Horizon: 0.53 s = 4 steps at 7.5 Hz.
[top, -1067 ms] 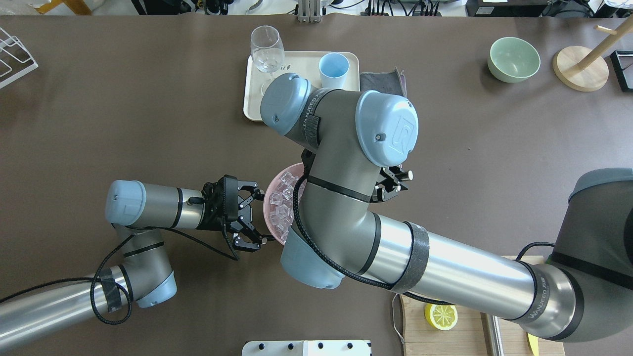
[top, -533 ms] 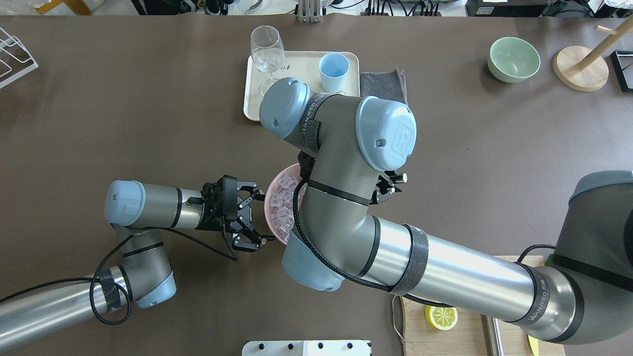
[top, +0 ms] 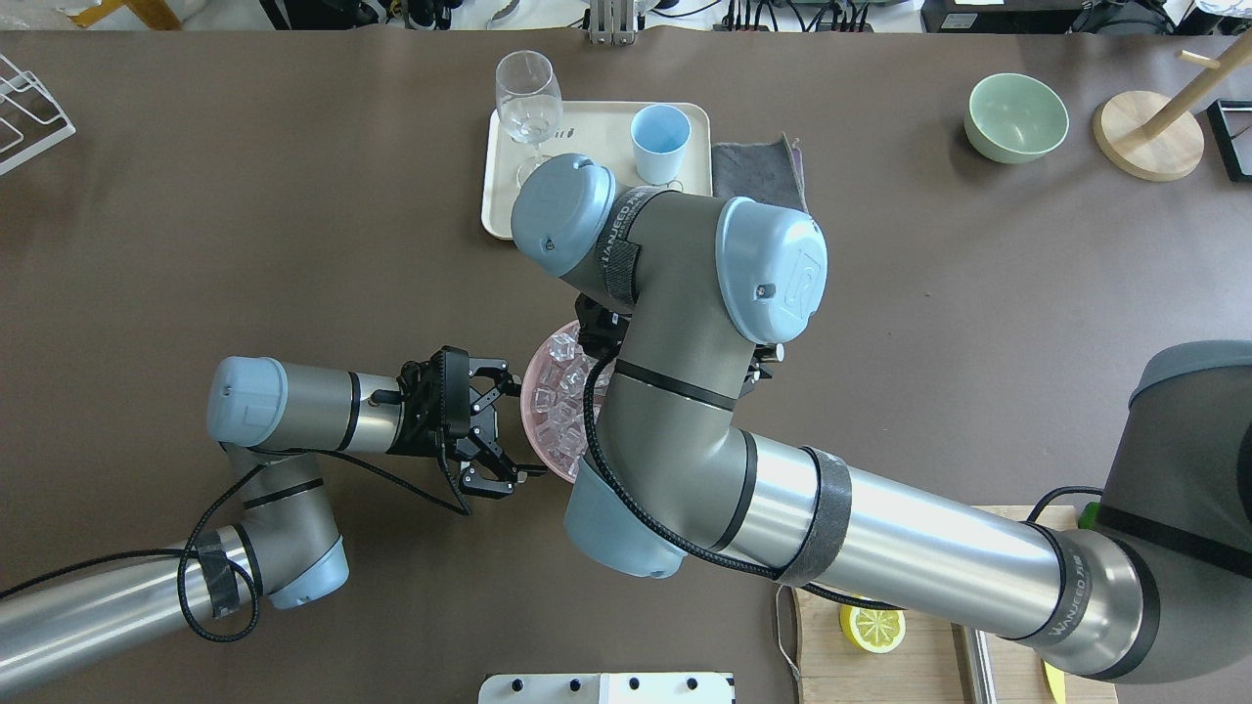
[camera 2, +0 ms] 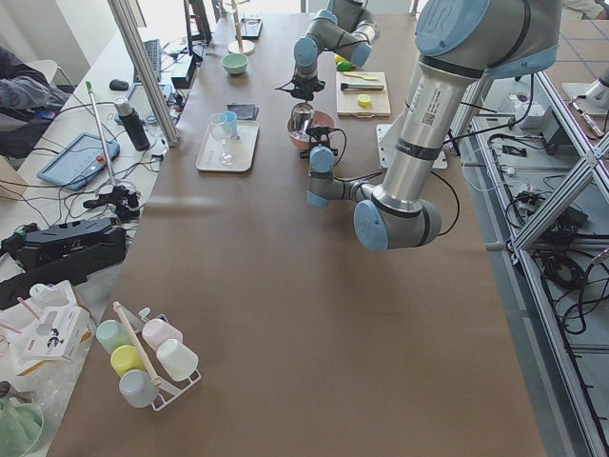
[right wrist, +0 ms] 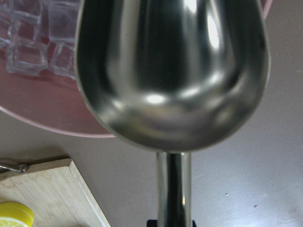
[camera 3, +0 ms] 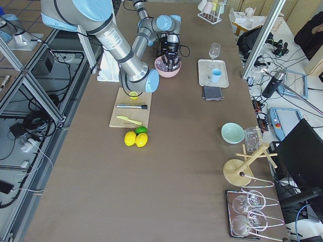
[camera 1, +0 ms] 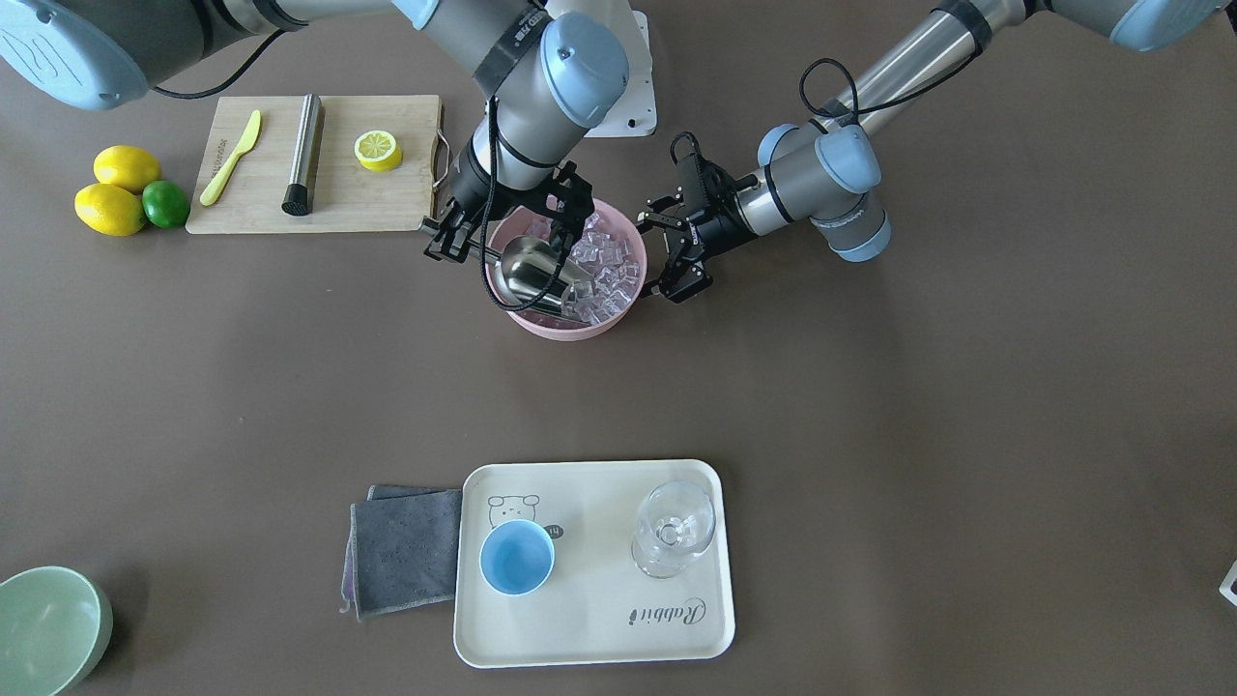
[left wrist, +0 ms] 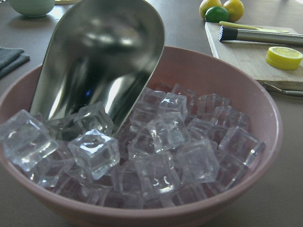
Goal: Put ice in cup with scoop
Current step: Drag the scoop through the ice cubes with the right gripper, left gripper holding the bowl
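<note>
The ice (camera 1: 607, 269) fills a pink bowl (camera 1: 570, 331) at the table's middle; it also shows in the left wrist view (left wrist: 161, 156). My right gripper (camera 1: 464, 242) is shut on the handle of the steel scoop (camera 1: 530, 271). The scoop's trough (left wrist: 99, 61) is tilted down with its tip among the cubes, and it looks empty in the right wrist view (right wrist: 170, 66). My left gripper (camera 1: 659, 256) is open at the bowl's side, its fingers close to the rim. The light-blue cup (camera 1: 517, 557) stands empty on the cream tray (camera 1: 589, 638).
A clear stemmed glass (camera 1: 674, 527) shares the tray, with a grey cloth (camera 1: 406, 551) beside it. A cutting board (camera 1: 319, 208) with a lemon half, a steel cylinder and a yellow knife lies near the bowl. A pale green bowl (camera 1: 48, 628) sits at the far corner.
My right wrist has turned and shifted slightly over the bowl, bringing the scoop down toward the ice. The left arm and the bowl have stayed put.
</note>
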{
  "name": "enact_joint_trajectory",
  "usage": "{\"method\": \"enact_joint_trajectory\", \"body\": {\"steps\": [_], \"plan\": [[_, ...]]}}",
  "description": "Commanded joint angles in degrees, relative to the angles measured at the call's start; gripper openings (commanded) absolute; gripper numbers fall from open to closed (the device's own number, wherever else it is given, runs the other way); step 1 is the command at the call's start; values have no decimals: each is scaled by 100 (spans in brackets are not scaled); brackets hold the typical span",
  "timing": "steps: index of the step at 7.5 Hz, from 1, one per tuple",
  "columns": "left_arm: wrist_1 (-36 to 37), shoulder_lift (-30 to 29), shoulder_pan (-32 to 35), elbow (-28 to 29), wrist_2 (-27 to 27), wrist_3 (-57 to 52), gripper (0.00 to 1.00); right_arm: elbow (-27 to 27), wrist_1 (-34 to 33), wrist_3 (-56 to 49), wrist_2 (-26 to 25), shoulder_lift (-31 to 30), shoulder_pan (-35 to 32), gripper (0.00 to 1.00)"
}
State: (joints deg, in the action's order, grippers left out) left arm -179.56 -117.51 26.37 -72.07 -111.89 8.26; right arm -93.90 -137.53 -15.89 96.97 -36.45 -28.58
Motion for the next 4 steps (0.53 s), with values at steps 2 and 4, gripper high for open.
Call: {"method": "enact_joint_trajectory", "body": {"steps": [2, 4], "plan": [[9, 9, 0, 0, 0, 0, 98, -558, 174, 68, 6, -424, 2, 0], [9, 9, -9, 9, 0, 0, 98, -594, 200, 304, -3, -442, -7, 0]]}}
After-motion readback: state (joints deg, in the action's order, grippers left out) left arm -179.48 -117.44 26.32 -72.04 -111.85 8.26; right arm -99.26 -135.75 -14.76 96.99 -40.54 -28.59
